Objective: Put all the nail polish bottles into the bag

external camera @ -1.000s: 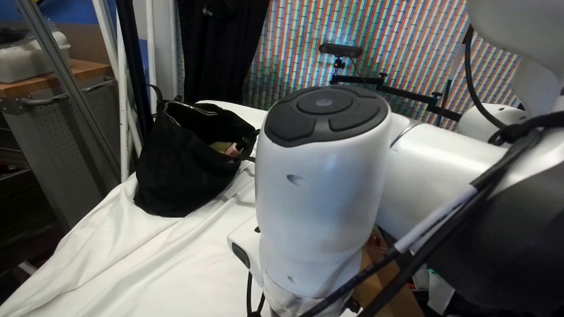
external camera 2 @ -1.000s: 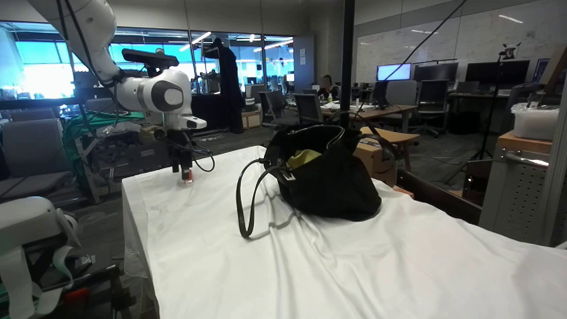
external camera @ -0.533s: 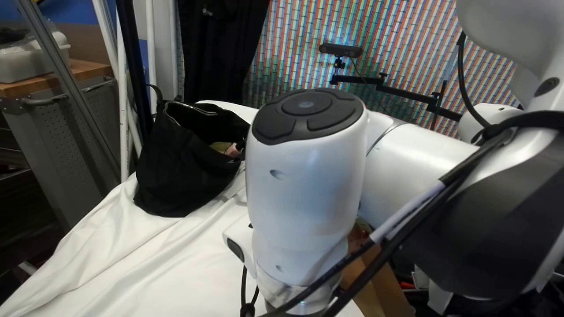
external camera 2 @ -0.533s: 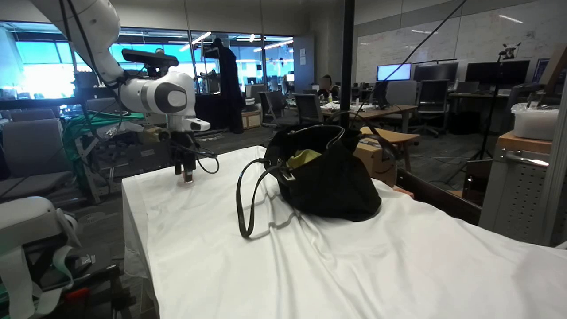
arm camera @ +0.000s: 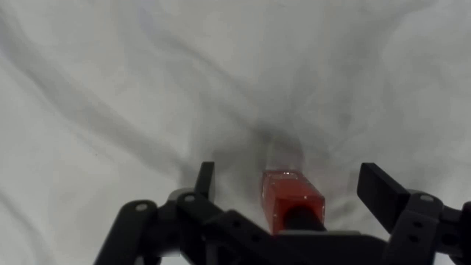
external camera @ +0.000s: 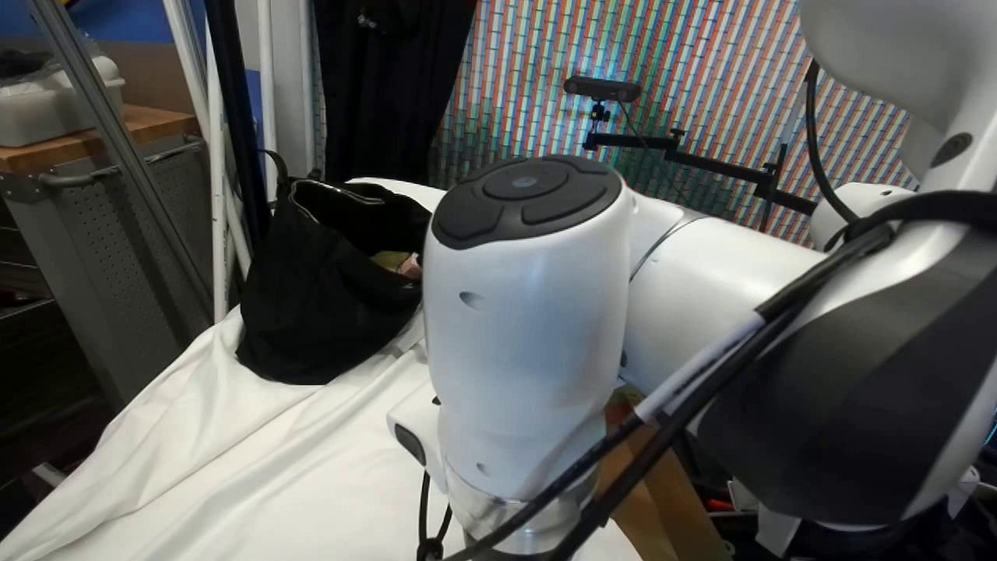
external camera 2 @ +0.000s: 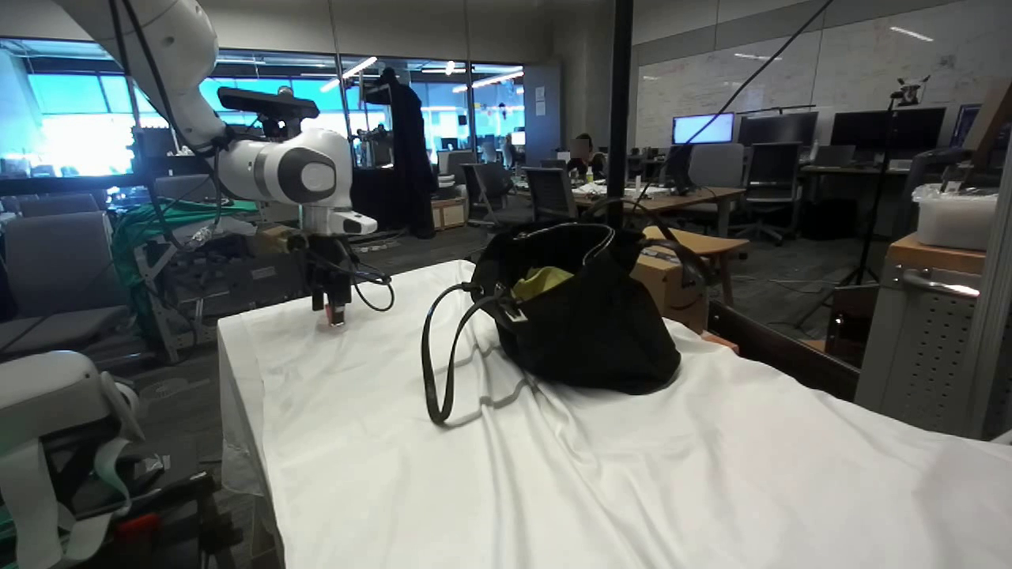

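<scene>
A glossy, square-sided red nail polish bottle [arm camera: 292,197], black-capped, upright on white cloth [arm camera: 110,66], the gripper [arm camera: 287,177] spread to either side, the black bag [external camera 2: 597,340] well apart, yellow-green lining [external camera 2: 541,282] showing.

In an exterior view, white glare blows out a window [external camera 2: 79,126] beyond my arm [external camera 2: 300,166]. My wrist view is grey and soft: blurred cloth [arm camera: 220,84], faint shadows, small glints on the red nail polish bottle [arm camera: 290,191].

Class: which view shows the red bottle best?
The wrist view: the red bottle appears large between the open claw's fingers. In an exterior view the bottle is tiny; where the arm dominates an exterior view, it's unseen.
</scene>
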